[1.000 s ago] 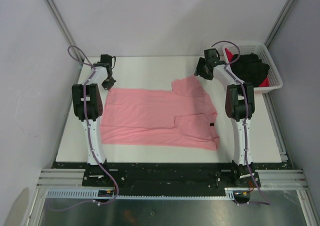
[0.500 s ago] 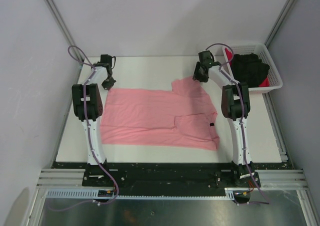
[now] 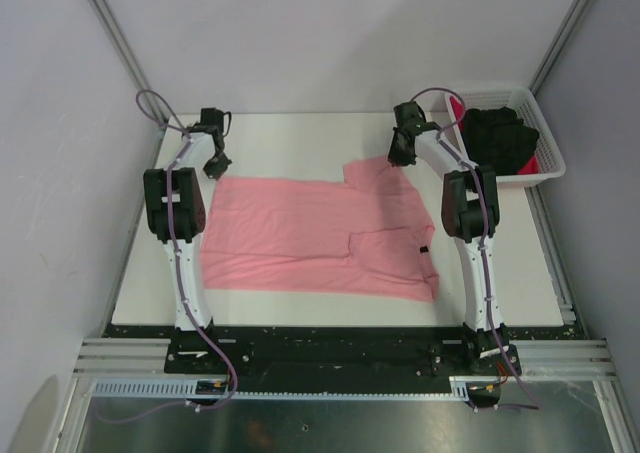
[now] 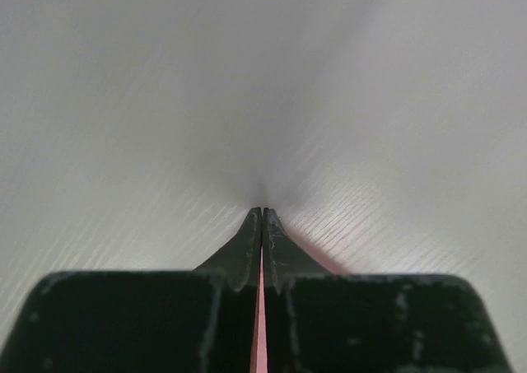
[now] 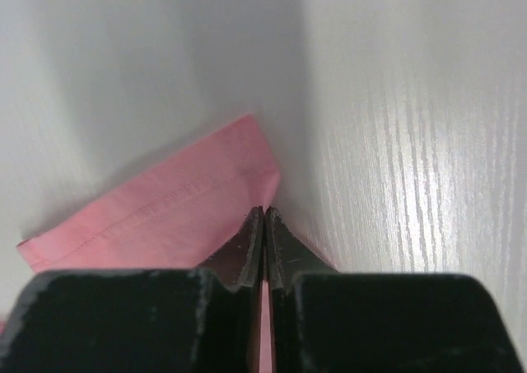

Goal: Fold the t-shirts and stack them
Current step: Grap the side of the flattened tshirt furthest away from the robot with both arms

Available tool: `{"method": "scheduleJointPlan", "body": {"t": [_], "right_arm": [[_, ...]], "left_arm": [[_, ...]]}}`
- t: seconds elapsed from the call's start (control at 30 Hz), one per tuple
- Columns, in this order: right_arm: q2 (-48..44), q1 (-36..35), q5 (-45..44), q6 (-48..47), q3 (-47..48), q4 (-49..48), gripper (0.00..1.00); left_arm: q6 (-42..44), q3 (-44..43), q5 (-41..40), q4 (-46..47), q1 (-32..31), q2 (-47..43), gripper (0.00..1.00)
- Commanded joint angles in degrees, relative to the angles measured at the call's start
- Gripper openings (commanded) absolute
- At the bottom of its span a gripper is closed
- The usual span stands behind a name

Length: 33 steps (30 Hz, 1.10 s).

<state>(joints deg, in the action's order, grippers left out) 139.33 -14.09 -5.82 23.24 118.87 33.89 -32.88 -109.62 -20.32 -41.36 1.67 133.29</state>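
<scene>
A salmon-pink t-shirt (image 3: 310, 233) lies flat across the white table, one sleeve folded over its body and a dark label (image 3: 425, 249) near its right edge. My left gripper (image 3: 216, 166) is at the shirt's far left corner. In the left wrist view it (image 4: 262, 212) is shut, with a sliver of pink cloth (image 4: 260, 332) between the fingers. My right gripper (image 3: 397, 157) is at the far sleeve. The right wrist view shows it (image 5: 264, 210) shut on the edge of that pink sleeve (image 5: 173, 212). A black t-shirt (image 3: 500, 136) and a red one (image 3: 457, 106) lie in the basket.
The white lattice basket (image 3: 537, 180) stands at the back right corner of the table (image 3: 300, 138), just right of my right arm. Grey walls enclose the table at the back and on both sides.
My right gripper has moved a little left onto the far sleeve and shut on it. The left gripper and the shirt's body have stayed put.
</scene>
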Motion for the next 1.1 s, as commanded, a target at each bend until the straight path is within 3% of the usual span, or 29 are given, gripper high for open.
{"method": "scheduleJointPlan", "body": {"t": [0.0, 0.4, 0.67, 1.07], "right_arm": [[-3.3, 0.6, -2.2, -1.0, 6.0, 2.5, 0.03], [-10.4, 1.1, -1.8, -1.6, 3.1, 0.4, 0.01], [-21.7, 0.7, -1.9, 0.1, -12.5, -4.2, 0.01], [-40.1, -1.1, -2.6, 4.4, -39.4, -6.9, 0.0]], "left_arm": [[1.8, -4.4, -0.6, -0.1, 0.3, -4.2, 0.0], [2.6, -6.7, -1.4, -0.2, 0.2, -6.0, 0.0], [2.3, -2.0, -1.7, -0.2, 0.3, -10.5, 0.0], [-1.5, 18.6, -0.4, 2.2, 1.3, -22.3, 0.0]]}}
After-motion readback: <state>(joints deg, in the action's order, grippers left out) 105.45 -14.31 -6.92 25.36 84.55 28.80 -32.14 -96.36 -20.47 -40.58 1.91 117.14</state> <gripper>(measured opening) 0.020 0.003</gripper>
